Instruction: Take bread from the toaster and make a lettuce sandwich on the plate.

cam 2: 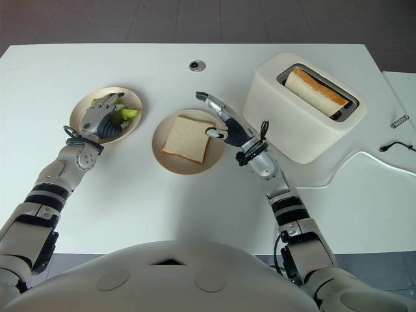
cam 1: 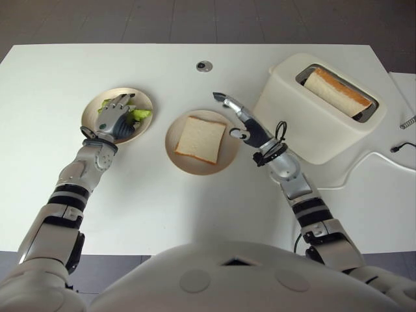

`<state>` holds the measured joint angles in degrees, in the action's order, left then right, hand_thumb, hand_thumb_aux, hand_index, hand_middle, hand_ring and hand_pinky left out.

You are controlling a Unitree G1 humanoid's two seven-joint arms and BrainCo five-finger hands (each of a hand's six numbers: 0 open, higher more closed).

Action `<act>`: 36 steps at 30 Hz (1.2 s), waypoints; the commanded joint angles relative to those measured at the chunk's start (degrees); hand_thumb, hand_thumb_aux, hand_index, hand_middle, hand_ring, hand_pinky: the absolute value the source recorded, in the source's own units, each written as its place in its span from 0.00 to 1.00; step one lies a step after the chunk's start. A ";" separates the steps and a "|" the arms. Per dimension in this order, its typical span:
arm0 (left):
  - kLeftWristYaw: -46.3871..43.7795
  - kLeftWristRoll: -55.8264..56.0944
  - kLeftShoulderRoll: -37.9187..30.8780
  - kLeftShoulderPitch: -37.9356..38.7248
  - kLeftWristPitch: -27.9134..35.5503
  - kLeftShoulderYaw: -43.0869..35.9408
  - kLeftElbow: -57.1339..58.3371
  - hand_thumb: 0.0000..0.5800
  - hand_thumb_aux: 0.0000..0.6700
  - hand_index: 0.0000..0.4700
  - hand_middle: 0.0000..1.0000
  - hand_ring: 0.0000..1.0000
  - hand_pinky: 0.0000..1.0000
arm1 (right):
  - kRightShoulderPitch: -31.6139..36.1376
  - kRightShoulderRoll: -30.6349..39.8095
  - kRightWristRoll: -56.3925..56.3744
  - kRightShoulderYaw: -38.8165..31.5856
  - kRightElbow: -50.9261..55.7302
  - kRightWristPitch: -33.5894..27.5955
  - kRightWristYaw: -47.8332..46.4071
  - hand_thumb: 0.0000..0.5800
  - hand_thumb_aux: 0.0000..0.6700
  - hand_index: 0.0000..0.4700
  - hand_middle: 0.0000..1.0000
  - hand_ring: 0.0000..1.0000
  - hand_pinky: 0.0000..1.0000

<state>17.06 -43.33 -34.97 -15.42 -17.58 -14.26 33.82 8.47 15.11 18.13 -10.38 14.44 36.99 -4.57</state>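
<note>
White table carries all items, with dark floor tiles beyond its far edge. One slice of bread lies flat on the plate at table centre. A second bread slice stands in the slot of the cream toaster, at 2 o'clock from the plate. At 9 o'clock from the plate sits a side dish holding lettuce.

The left hand is down on that dish, fingers open over the green leaves. The right hand is at 3 o'clock from the plate, between its rim and the toaster, with fingers stretched out flat toward 11 o'clock. It holds nothing and touches neither bread slice.

A white cable runs from the toaster toward 4 o'clock. A round metal port is set in the tabletop at 12 o'clock from the plate. A small coiled spring lies near the right edge.
</note>
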 commanded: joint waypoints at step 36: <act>-11.73 7.23 15.36 6.00 -13.51 -9.70 -15.24 1.00 1.00 1.00 0.00 0.00 0.00 | 0.42 -0.27 -2.26 6.06 -2.31 0.15 4.92 0.00 0.00 0.00 0.00 0.00 0.00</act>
<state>6.17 -35.02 -19.92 -10.15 -31.64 -22.74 17.77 9.10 14.82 15.96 -4.07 12.20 37.77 0.85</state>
